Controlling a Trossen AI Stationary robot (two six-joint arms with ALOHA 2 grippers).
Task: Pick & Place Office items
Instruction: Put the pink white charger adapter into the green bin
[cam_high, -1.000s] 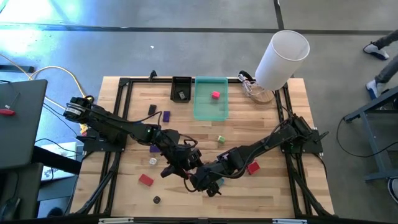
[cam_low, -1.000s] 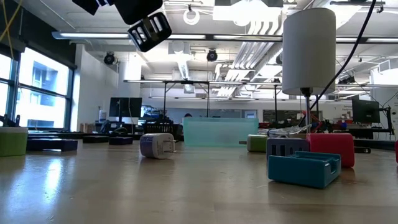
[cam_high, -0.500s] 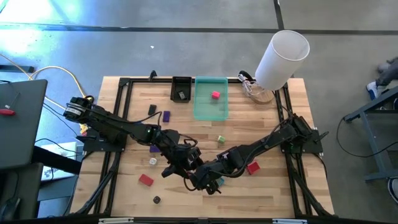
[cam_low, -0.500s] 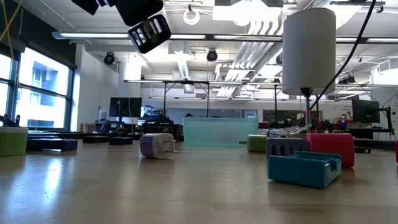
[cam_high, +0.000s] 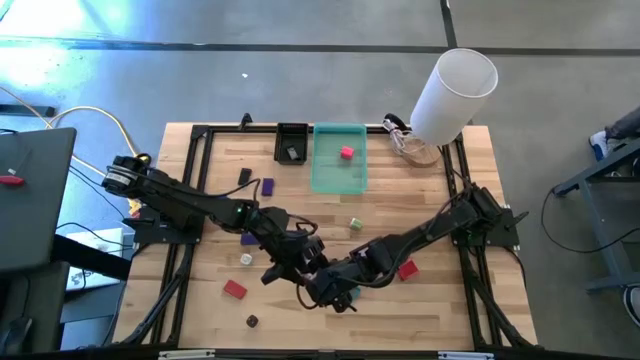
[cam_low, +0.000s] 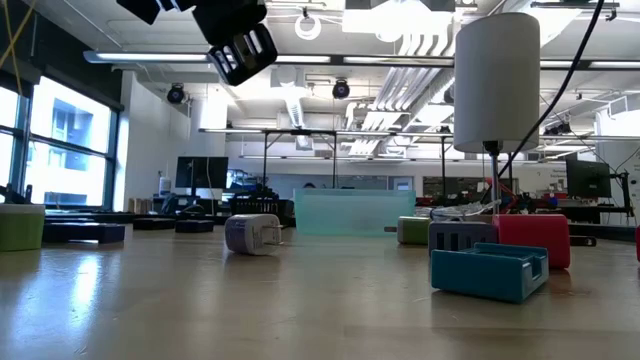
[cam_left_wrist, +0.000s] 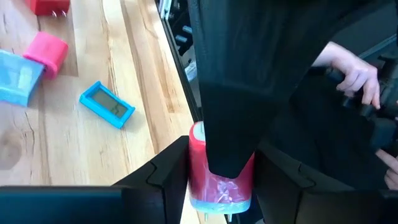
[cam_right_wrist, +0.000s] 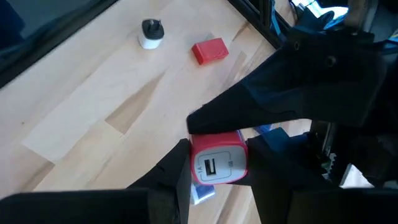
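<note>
On the left of the table (cam_high: 212, 305), the left arm is reaching in from its far corner toward the middle; we are seeing a black clip (cam_high: 244, 176) and a purple piece (cam_high: 266, 187) beside it, and nearer the front a white piece (cam_high: 246, 259), a red piece (cam_high: 235, 289) and a small black piece (cam_high: 252, 321) lying apart from one another; the black tray (cam_high: 291, 143) is sitting at the back edge.

In the middle, the left gripper (cam_high: 298, 262) and the right gripper (cam_high: 322, 287) are meeting tip to tip above the wood; between them they are sharing one red block (cam_right_wrist: 217, 163). In the left wrist view the fingers are standing partly apart with the block filling the gap and touching both; in the right wrist view the right fingers are likewise pressing on its two sides, its slotted white face turned toward the camera, with the left gripper's dark tip lying over its top.

Further right, the green tray (cam_high: 325, 178) is holding a pink piece (cam_high: 346, 152); a green piece (cam_high: 355, 224) is lying in front of the tray, a teal piece (cam_high: 352, 293) just beside the right gripper, another red piece (cam_high: 406, 269) next to the right arm; the white cylinder (cam_high: 455, 95) is standing at the back right corner.
</note>
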